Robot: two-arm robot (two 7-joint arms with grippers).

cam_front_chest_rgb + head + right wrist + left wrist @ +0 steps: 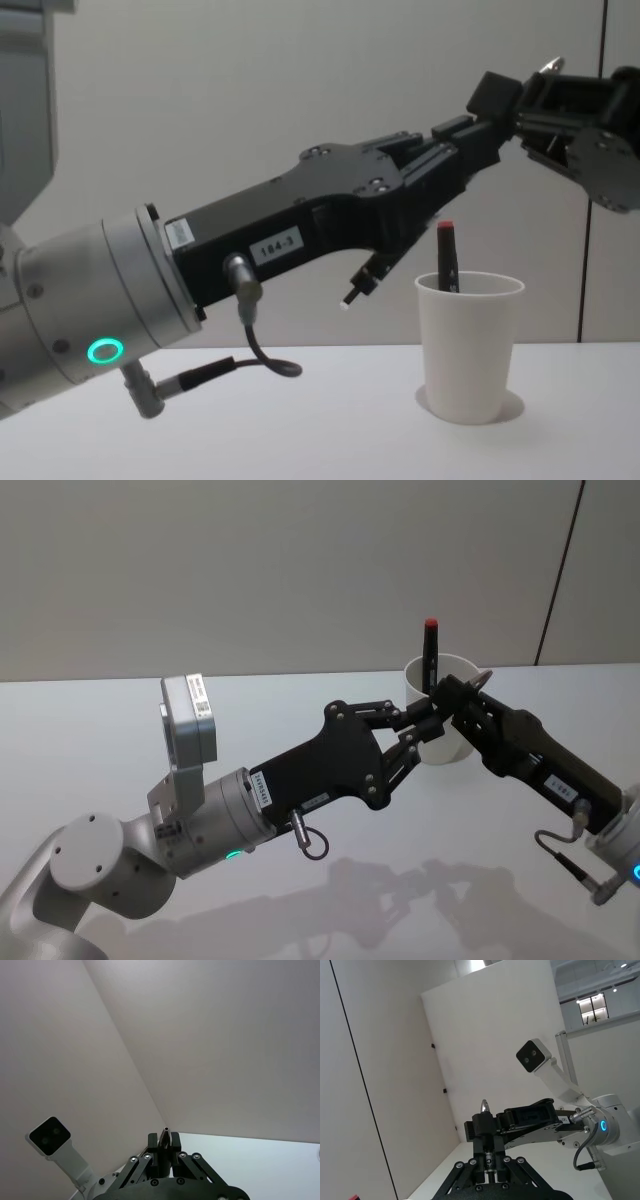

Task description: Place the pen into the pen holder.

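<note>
One pen [447, 255] already stands in the pen holder [469, 346], red cap up, leaning on the rim. Our left gripper [432, 720] and right gripper [455, 702] crowd just above it; both are closed on another pen. We should open the left gripper, leaving that pen to the right one.

Surface: a flat, plain white table [120, 780], smooth and matte, running back to a pale grey wall [250, 570].
On the surface: a plain white paper cup with a rolled rim [445, 705], narrowing toward its base, standing upright toward the far right side.
Cup from the side: the cup [468, 345] sits flat on the table [250, 430], near its right end.
Contact: the cup's base touches the tabletop.
Shadows: soft grey shadows fall across the near part of the table.
</note>
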